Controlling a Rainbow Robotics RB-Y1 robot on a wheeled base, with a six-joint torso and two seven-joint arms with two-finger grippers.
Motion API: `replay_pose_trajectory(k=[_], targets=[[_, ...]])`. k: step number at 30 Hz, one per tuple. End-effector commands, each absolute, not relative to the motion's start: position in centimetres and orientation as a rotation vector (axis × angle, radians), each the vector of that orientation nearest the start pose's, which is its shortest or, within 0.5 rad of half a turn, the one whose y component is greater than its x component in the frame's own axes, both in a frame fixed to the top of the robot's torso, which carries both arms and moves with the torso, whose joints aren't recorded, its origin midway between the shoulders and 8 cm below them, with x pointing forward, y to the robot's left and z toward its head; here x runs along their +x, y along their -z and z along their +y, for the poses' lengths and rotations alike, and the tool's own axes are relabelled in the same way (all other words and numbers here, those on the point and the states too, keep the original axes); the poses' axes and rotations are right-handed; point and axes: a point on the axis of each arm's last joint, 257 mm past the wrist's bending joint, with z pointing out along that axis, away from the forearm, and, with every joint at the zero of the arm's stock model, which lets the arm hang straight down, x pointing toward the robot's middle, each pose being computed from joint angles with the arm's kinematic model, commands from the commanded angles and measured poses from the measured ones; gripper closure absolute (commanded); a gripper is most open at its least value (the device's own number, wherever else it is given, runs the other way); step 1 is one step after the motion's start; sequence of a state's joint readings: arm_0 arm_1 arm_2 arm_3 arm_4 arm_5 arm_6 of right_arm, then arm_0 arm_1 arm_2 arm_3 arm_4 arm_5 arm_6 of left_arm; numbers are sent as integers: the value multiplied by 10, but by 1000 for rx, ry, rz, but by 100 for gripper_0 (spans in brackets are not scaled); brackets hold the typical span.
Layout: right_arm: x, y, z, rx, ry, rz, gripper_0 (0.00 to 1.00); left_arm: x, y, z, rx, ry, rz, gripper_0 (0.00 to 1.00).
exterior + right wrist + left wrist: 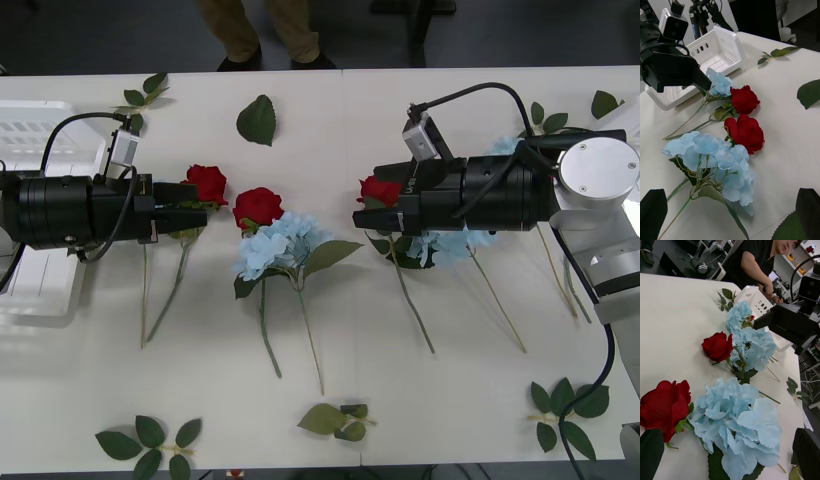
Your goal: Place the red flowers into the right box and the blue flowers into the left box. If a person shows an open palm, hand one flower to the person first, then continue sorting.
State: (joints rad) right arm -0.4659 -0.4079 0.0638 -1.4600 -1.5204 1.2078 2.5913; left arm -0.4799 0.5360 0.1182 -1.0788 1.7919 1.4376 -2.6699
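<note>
Red flowers and blue flowers lie strewn across the middle of the white table [330, 400] as we look down on it from above our arms. At the table's left edge stands the left box [40, 130], a white slotted basket. Our left gripper [200, 207] hangs just inboard of it, well above the table, its jaws apart, with the leftmost rose [207, 183] below the fingertips and two thin stems running back toward the near edge beneath it. Next comes a second rose [258, 207], its bloom pressed against a pale blue hydrangea [275, 245] whose broad leaves and long stems point to the near edge. Right of the table's middle, our right gripper [368, 218] hovers with its jaws apart; a third rose [380, 189] sits below the fingertips, and more blue flowers [450, 243] lie under the arm's black body, stems fanning toward the near right. Loose green leaf sprigs [258, 120] dot the far edge, the near edge and the near right corner. In the left wrist view a white box [752, 300] shows beyond the right arm, near the table's right edge.
</note>
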Motion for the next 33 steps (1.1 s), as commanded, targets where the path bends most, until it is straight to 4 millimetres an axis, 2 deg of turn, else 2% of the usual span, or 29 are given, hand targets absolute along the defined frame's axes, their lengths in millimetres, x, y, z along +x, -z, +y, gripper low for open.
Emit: replay_pose_trajectory(k=[1,2,3,4,6,10,14,15,16,18,19,22,23,24,26,28,30,31,33], targets=[[483,164,-58,-1121,-821,1650,0,455,233,162,777,1185,1823,0],[483,164,-58,-1121,-821,1650,0,459,226,163,775,1185,1810,0],[483,164,-58,-1121,-821,1650,0,458,229,165,757,1197,1818,0],[472,204,-64,-1090,-857,1734,0,460,228,165,751,1200,1816,0],[473,206,-64,-1080,-862,1742,0,465,224,170,749,1197,1819,0],[488,180,-73,-1044,-851,1728,0,477,207,183,848,1110,1835,0],[504,137,-103,-946,-885,1775,0,489,191,213,1075,845,1891,0],[509,126,-119,-913,-879,1805,0,493,184,225,1156,736,1906,0],[513,118,-132,-888,-868,1828,0,495,179,235,1150,692,1976,0],[520,104,-169,-827,-827,1890,0,497,165,258,1075,583,2174,0],[521,100,-179,-808,-816,1909,0,496,163,265,1039,553,2239,0],[527,91,-249,-692,-691,2029,0,483,162,295,842,364,2532,0],[527,91,-261,-673,-666,2050,0,479,166,300,803,336,2578,0],[526,92,-285,-639,-610,2094,0,473,172,306,715,293,2656,0],[522,99,-319,-572,-543,2167,0,465,182,314,582,249,2754,0],[514,115,-361,-489,-441,2261,0,457,201,323,435,183,2849,0],[507,133,-390,-448,-354,2319,0,452,217,328,334,127,2902,0],[506,139,-398,-439,-326,2335,0,451,222,329,304,113,2918,0],[501,163,-423,-400,-229,2381,0,442,239,331,206,60,2970,0]])
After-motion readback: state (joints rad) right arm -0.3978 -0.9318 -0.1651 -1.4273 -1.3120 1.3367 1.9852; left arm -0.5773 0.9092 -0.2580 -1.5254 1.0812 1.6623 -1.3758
